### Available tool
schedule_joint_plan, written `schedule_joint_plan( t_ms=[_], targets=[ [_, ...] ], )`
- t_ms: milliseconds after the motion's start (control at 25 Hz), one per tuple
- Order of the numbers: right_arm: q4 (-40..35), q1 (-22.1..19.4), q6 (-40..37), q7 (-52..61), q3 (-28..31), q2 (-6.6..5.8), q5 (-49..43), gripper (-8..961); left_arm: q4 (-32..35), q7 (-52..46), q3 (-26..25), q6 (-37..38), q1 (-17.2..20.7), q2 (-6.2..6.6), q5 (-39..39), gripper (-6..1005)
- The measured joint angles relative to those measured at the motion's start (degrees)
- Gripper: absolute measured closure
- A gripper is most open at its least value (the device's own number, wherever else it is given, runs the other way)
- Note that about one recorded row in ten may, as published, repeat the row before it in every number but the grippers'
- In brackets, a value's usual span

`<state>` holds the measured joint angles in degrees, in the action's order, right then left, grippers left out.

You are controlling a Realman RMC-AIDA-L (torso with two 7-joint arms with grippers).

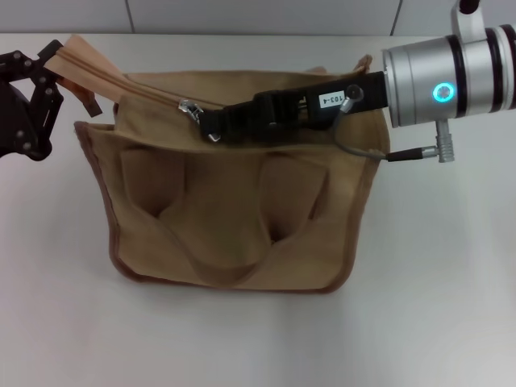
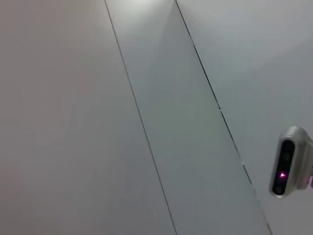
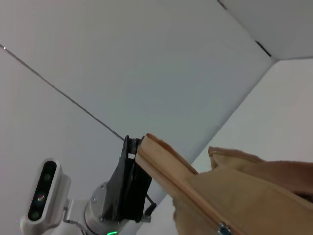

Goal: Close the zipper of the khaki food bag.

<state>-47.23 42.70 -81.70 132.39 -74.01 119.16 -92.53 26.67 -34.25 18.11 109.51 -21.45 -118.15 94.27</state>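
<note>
The khaki food bag (image 1: pixel 226 210) lies on the white table, handles toward me. Its zipper (image 1: pixel 141 89) runs along the far top edge, and its tan tail sticks out past the bag's left corner. My left gripper (image 1: pixel 58 71) is shut on that tail and holds it up; it also shows in the right wrist view (image 3: pixel 131 176), clamped on the strip's end (image 3: pixel 146 147). My right gripper (image 1: pixel 210 127) reaches in from the right and is shut at the silver slider and pull tab (image 1: pixel 190 107), a little left of the bag's middle. The left wrist view shows wall and a camera at its right edge.
The white table (image 1: pixel 435 282) spreads around the bag. A grey panelled wall (image 2: pixel 146 98) stands behind it. My right arm's silver wrist (image 1: pixel 447 76) and its cable (image 1: pixel 363 153) hang over the bag's right corner. The other arm's wrist camera shows in each wrist view (image 3: pixel 43 196).
</note>
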Motion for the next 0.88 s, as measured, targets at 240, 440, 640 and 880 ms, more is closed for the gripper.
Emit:
schedule_joint_plan(
  t_ms=[240,440,640,880],
  targets=[
    [-0.29,-0.61,-1.11,-1.78,2.08,0.0,-0.04,951,0.06,-0.15,-0.01,-0.57,-0.07,0.04,-0.25,912],
    [-0.36,-1.29,-2.53,-3.44,4.53,-0.05,-0.79,952,0.02,-0.18,-0.01,-0.7,-0.07,0.03,-0.3,911],
    [-0.45,-1.93,-3.4,-4.49,6.04,-0.07,-1.63,952,0.08,-0.26,0.0,-0.81,-0.02,0.03,-0.32,909],
    [-0.89,-2.93,-5.23,-5.29,8.18,-0.07,-2.39,952,0.07,-0.33,-0.01,-0.97,0.0,0.03,-0.33,907]
  ],
)
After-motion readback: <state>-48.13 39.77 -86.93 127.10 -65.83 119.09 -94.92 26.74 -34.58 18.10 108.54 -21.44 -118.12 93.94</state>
